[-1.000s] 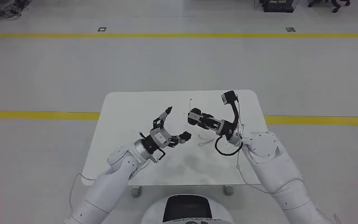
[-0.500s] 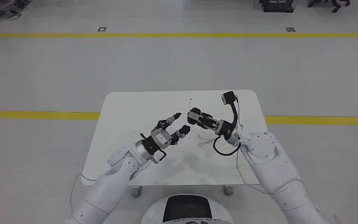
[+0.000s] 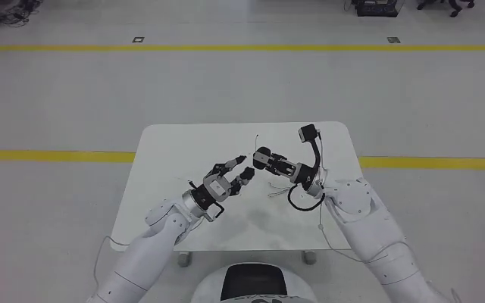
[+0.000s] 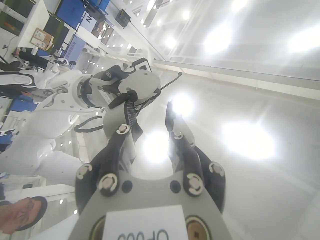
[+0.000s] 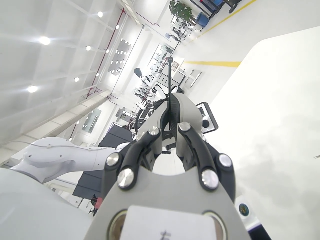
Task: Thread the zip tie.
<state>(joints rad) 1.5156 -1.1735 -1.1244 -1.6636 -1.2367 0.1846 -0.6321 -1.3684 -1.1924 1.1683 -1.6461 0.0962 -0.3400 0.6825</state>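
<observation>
A thin black zip tie [image 3: 253, 145] stands up out of my right gripper [image 3: 260, 157], which is shut on its lower end above the middle of the white table [image 3: 167, 151]. In the right wrist view the zip tie [image 5: 170, 81] runs straight out from between the closed fingertips of the right gripper [image 5: 171, 103]. My left gripper [image 3: 242, 167] hovers just to the left of it, open, with nothing between its fingers. The left wrist view has the left gripper [image 4: 150, 114] pointing at the right gripper [image 4: 140, 86], the zip tie [image 4: 171, 82] sticking out past it.
A few thin pale strands [image 3: 279, 191] lie on the table beside the right wrist. A black cable [image 3: 303, 203] loops under that wrist. The table's rounded edge [image 5: 240, 68] is close by, with bare tabletop on the left and far sides.
My left gripper has barely moved, but its fingers have come closer together. The right gripper with the zip tie has barely shifted.
</observation>
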